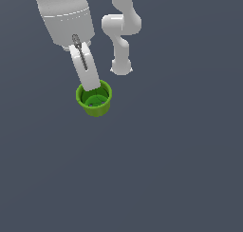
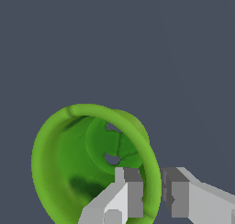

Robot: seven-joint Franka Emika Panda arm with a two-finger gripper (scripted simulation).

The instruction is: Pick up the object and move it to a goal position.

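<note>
The green cup (image 1: 95, 101) sits a little above and left of the middle of the exterior view, upright with its thick rim open upward, on the plain dark grey floor (image 1: 166, 169). The white arm (image 1: 66, 17) reaches down from the upper left of the frame, and the gripper (image 1: 92, 88) meets the cup's far rim. In the wrist view the gripper (image 2: 151, 193) pinches the cup's (image 2: 69, 159) wall, one finger (image 2: 128, 191) inside and the other (image 2: 176, 193) outside.

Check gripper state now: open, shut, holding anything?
Gripper: jaws closed on the rim wall of the green cup, one finger inside, one outside.
</note>
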